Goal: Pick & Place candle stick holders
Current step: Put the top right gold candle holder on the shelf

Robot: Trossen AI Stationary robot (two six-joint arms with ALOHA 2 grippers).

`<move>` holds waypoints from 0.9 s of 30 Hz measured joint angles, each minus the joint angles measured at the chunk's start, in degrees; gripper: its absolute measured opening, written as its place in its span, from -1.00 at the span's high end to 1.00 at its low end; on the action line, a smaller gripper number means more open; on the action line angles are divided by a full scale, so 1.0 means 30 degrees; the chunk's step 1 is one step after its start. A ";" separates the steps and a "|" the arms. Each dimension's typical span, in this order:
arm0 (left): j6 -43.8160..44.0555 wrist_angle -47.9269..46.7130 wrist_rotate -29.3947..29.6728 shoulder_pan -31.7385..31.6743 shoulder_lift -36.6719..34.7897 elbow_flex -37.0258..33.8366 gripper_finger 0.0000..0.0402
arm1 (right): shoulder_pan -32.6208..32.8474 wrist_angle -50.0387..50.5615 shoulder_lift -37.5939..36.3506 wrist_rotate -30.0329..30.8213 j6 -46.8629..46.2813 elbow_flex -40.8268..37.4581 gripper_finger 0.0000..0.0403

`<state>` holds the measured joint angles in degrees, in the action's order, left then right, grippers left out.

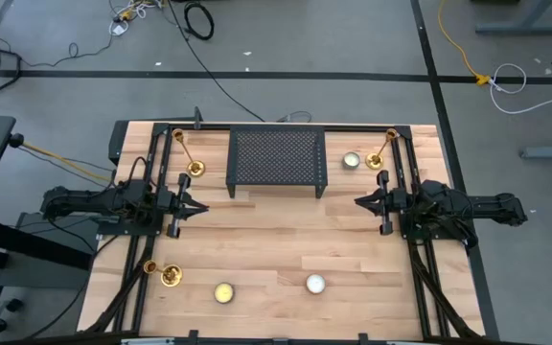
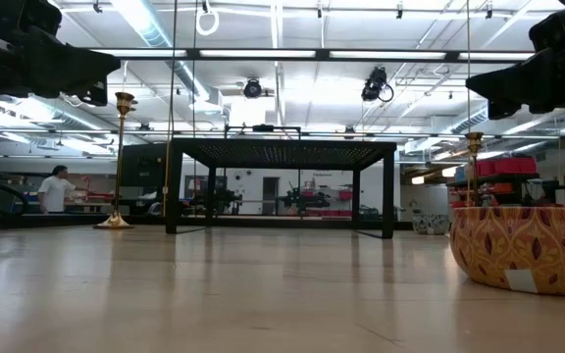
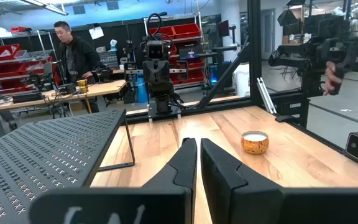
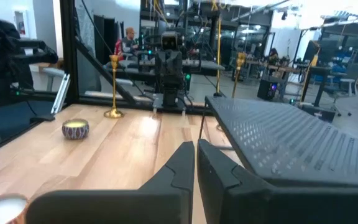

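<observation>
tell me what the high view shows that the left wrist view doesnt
Only the high view shows all three candle stick holders: one left of the rack, one right of it, one near the front left corner. It also shows the yellow candle at the front.

Only the left wrist view shows people in the room beyond.

Both show the black mesh rack, the wooden table, the white candle at the front, and the left gripper with fingers shut, facing the right gripper.
</observation>
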<state>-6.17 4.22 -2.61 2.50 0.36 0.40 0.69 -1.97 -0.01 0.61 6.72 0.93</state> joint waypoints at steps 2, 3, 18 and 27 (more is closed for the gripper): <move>-0.0003 -0.0001 0.0002 -0.0001 0.0000 -0.0007 0.87 | 0.0000 -0.0551 0.0000 0.0004 0.0000 0.0000 0.90; 0.0004 0.0000 0.0000 -0.0006 -0.0004 -0.0003 0.87 | 0.0000 -0.0939 0.0000 0.0004 0.0000 0.0000 0.90; 0.0004 0.0002 0.0000 -0.0001 0.0000 -0.0001 0.87 | 0.0000 -0.6780 0.0000 0.0004 -0.0087 0.0000 0.90; -0.0003 -0.0003 0.0007 -0.0003 0.0000 0.0001 0.87 | 0.0001 -1.0201 0.0000 0.0011 -0.0085 0.0000 0.90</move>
<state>-6.17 4.21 -2.59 2.49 0.36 0.40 0.69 -32.57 -0.01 0.64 6.47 0.93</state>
